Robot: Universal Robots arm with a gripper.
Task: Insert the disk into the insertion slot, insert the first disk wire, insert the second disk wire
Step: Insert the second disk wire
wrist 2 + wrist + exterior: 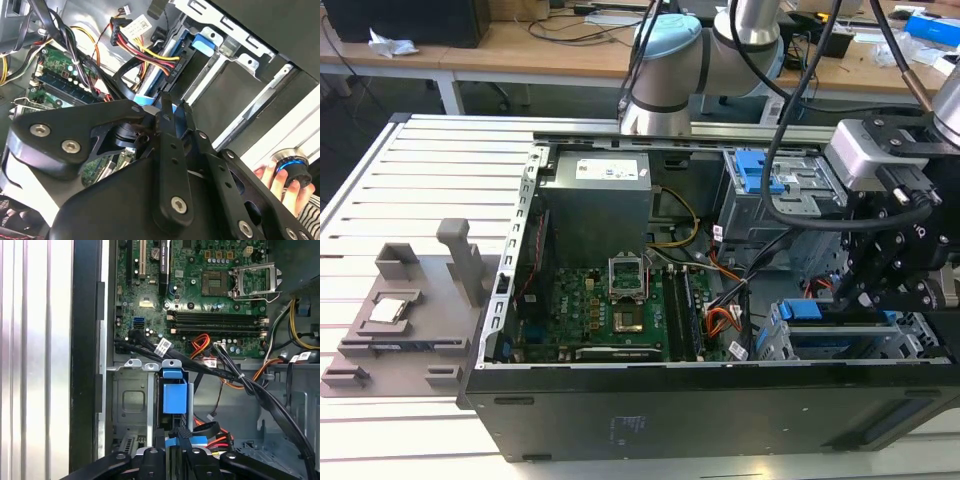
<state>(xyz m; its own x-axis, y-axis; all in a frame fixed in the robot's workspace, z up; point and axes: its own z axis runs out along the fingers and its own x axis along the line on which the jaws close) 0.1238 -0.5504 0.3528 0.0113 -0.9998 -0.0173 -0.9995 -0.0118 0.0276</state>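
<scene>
Evidently the first step is done: the disk [175, 395], in its bright blue carrier, sits inside the insertion slot [129, 405], its end showing at the slot's open side. The work in hand looks like one of the wire steps, though which of the two I cannot say. In the second wrist view the gripper [173, 106] is at that open side, fingers drawn narrow and apparently pinched on the end of a black connector [180, 62] that lies along the disk's edge. A bundle of red, yellow and black wires [145, 52] runs from this connector away from the slot toward the motherboard [210, 295]. Whether the connector is fully seated cannot be told. By my judgement, finishing this step calls for a short, straight push into the slot, with the connector held square to the disk's port and the bundle kept slack so it does not drag the plug askew. A black flat cable [201, 344] lies loose between the slot and the motherboard. Outside the computer case [620, 420], beyond the slot's outer wall, a person's hand [272, 176] rests on a blue-ringed knob [292, 167].
</scene>
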